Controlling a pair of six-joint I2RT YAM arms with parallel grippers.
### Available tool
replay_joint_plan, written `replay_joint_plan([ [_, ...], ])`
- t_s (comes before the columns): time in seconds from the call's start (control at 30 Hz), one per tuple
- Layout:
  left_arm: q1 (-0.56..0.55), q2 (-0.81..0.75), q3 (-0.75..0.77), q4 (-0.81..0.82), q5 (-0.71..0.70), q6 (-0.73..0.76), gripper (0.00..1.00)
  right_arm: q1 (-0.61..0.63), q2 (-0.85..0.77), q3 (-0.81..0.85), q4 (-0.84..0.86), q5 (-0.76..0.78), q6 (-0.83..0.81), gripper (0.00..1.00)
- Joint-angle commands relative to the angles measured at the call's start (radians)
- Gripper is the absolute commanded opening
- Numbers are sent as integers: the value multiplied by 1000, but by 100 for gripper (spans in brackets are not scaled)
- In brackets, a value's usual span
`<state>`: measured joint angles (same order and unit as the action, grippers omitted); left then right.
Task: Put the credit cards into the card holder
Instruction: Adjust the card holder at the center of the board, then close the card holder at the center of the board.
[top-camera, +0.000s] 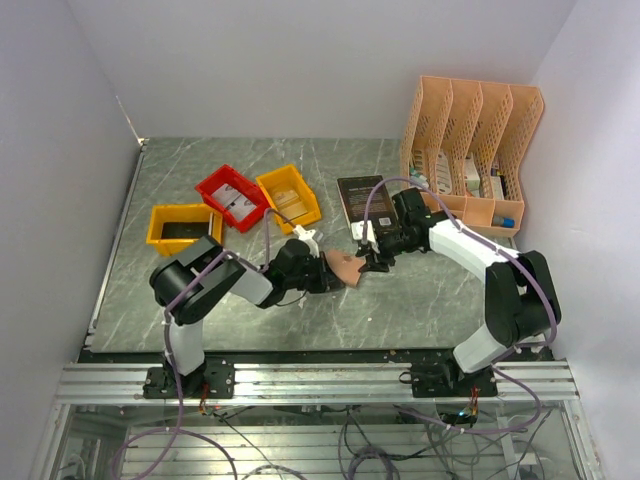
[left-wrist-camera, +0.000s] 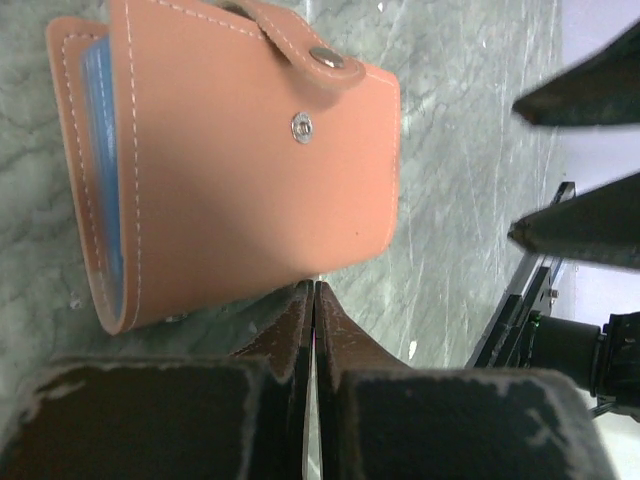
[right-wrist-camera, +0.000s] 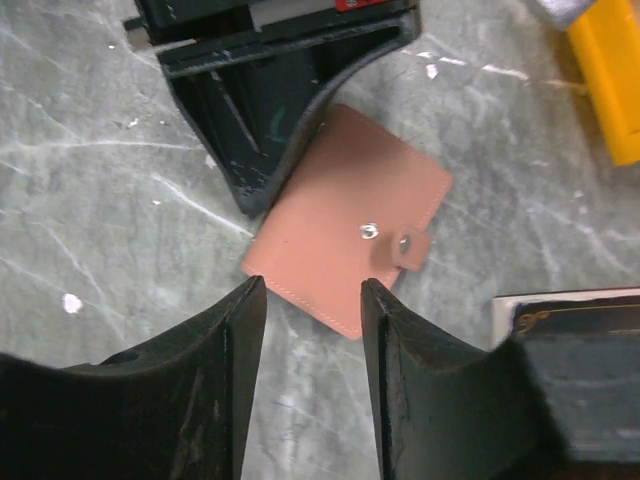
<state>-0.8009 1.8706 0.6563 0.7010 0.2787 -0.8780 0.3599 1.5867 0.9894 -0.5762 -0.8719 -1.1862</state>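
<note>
The tan-pink card holder (top-camera: 345, 268) lies folded shut on the marble table between my two grippers. In the left wrist view the card holder (left-wrist-camera: 240, 160) shows a light blue card edge (left-wrist-camera: 100, 150) inside it, and its strap snap sits beside the stud, not on it. My left gripper (left-wrist-camera: 315, 292) is shut and empty, its tips at the holder's edge. My right gripper (right-wrist-camera: 310, 290) is open just above the holder's (right-wrist-camera: 345, 230) near corner, holding nothing. The grey-silver and orange-gold cards are out of view.
A black book (top-camera: 360, 200) lies just behind the right gripper. Red (top-camera: 232, 196) and yellow (top-camera: 290, 197) bins sit at the back, another yellow bin (top-camera: 183, 226) to the left. The peach file rack (top-camera: 470, 150) stands at the back right.
</note>
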Motion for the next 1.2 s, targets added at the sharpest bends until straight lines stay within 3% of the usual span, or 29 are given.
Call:
replay_joint_plan([
  [0.0, -14, -78, -85, 133, -38, 59, 8, 2, 14, 65, -51, 13, -178, 46],
  [0.13, -11, -242, -160, 74, -104, 125, 14, 5, 89, 136, -160, 1, -371, 46],
  [0.23, -4, -299, -122, -50, -152, 152, 23, 16, 139, 186, -170, 12, -380, 41],
  [0.3, 16, -286, -69, -125, -148, 156, 22, 28, 168, 203, -171, 31, -374, 38],
  [0.63, 80, -103, 101, -202, -54, 139, 15, 57, 226, 201, -90, 83, -285, 34],
  [1.17, 83, -49, 109, -192, -32, 138, 14, 75, 243, 193, 3, 142, -194, 25],
])
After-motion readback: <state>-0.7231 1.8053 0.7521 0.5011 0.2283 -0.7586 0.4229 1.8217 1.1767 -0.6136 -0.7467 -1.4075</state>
